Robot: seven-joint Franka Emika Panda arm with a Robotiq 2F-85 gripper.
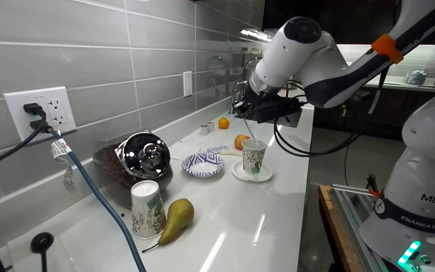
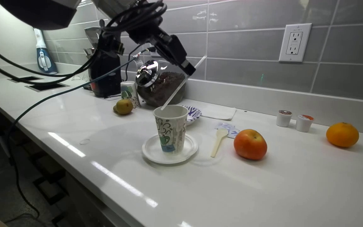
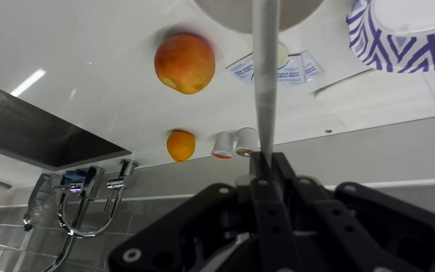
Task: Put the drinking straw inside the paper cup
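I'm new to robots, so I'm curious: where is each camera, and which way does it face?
Exterior view: from the pear end of the counter, looking along the tiled wall toward the orange; the arm and base show.
Exterior view: from nearer the apple, looking back toward the jar; the gripper and part of the arm show.
Wrist view: on the wrist, looking past the straw at the counter and orange, scene upside down; the gripper shows.
Both exterior views share the upright paper cup on its plate.
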